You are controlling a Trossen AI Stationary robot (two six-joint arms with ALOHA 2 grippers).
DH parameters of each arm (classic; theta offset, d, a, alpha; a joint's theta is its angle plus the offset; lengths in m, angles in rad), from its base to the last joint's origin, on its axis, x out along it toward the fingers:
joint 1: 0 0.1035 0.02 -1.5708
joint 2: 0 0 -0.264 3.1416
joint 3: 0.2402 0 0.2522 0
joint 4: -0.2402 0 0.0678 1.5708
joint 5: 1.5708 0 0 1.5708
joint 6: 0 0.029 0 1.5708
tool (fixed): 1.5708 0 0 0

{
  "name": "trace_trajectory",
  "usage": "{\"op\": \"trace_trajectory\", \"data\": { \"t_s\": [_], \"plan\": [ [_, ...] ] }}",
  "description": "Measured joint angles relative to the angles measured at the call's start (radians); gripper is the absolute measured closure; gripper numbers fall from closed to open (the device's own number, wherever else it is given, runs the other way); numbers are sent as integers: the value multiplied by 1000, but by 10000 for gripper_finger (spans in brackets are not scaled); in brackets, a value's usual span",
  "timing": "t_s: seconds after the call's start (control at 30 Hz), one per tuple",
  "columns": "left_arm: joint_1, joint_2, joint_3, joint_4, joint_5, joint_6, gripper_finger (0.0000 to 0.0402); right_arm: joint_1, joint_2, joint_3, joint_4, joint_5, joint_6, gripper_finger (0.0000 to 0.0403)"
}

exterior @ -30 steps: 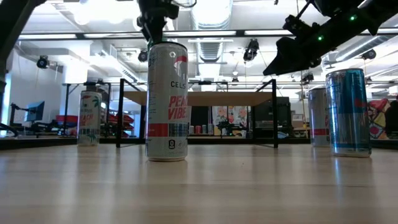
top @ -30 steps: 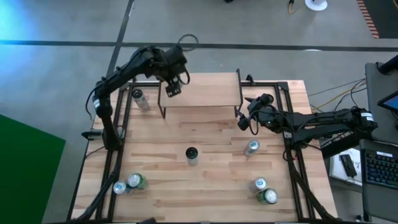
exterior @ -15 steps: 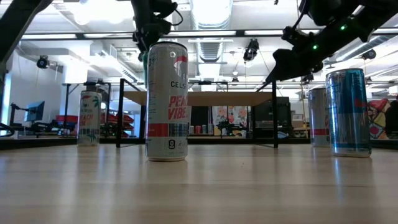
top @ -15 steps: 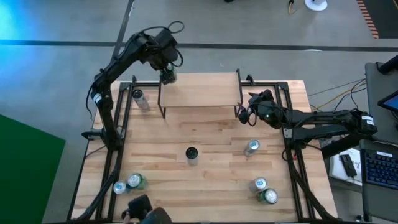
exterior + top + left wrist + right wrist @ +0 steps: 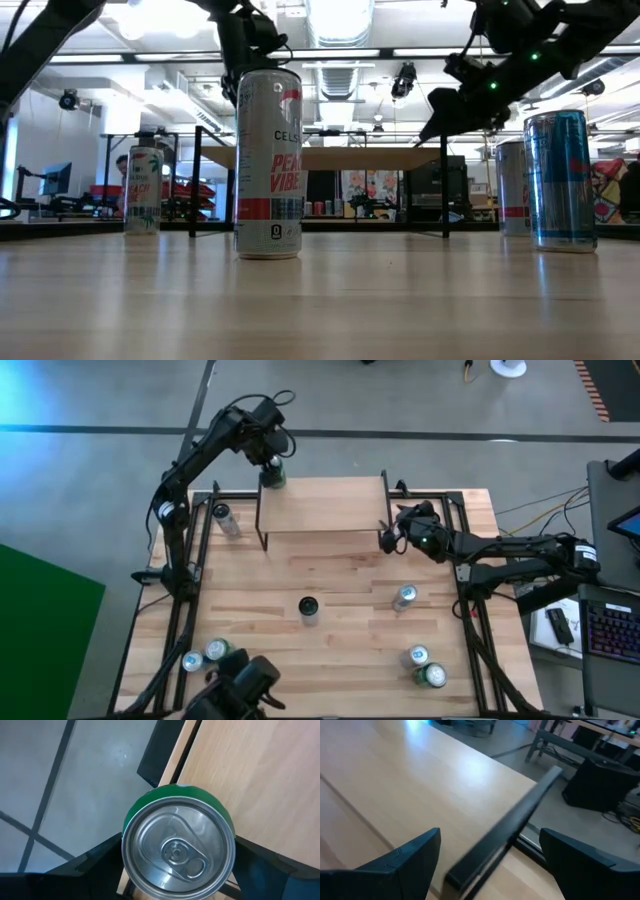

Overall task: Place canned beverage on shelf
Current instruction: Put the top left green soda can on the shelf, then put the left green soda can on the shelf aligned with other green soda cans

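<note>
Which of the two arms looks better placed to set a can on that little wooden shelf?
The left. Its gripper already grips a green can at the shelf's far left corner, so it probably only needs to lower it. The right gripper is open and empty beside the shelf's right end.

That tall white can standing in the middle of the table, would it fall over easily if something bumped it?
Probably yes. The tall slim white metal can stands upright on a narrow base, so a high nudge would likely tip it. Once down, its round body would probably roll across the smooth wooden table.
</note>
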Motion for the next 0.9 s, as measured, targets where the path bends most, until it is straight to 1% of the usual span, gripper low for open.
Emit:
{"op": "trace_trajectory", "data": {
  "t_s": [0.17, 0.47, 0.6, 0.9],
  "plan": [
    [6, 7, 13, -4, 17, 31, 99, 0, 0, 16, 8, -14, -20, 74],
    [5, 23, 151, -13, 63, 9, 69, -1, 0, 27, 20, -16, -27, 74],
    [5, 12, 142, -25, 65, -4, 60, -1, 0, 27, 20, -17, -35, 74],
    [3, -2, 148, -56, 57, -48, 59, -1, 0, 27, 20, -18, -49, 74]
  ]
}}
